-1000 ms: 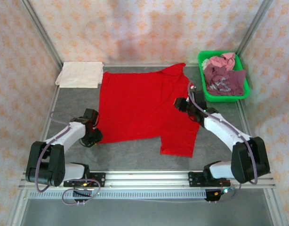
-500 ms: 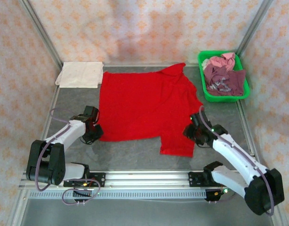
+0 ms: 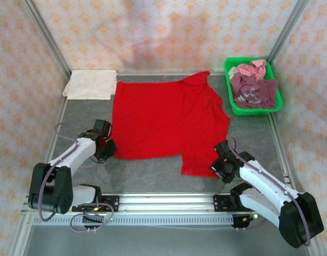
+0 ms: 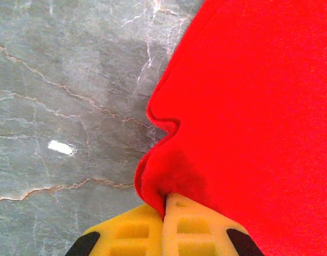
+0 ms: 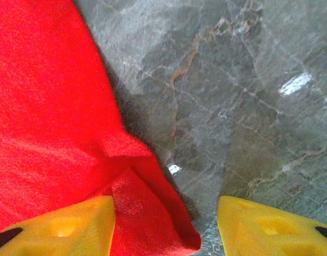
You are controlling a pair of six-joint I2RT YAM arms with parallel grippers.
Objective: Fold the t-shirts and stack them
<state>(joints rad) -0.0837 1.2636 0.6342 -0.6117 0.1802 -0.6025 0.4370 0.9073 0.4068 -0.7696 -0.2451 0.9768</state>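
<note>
The left tool [image 3: 104, 145] was pinched together on the near-left edge of the red t-shirt [image 3: 163, 120], which lay spread flat across the middle of the grey, marble-veined desk [image 3: 153, 176]. The right tool [image 3: 223, 166] stood with its fingers apart, astride the shirt's near-right corner. A cream t-shirt [image 3: 90, 84] lay folded at the far-left corner. The maroon and pink t-shirts [image 3: 253, 88] were heaped in a green basket [image 3: 235, 108] at the far right. Pale patterned walls [image 3: 153, 32] closed the desk in.
</note>
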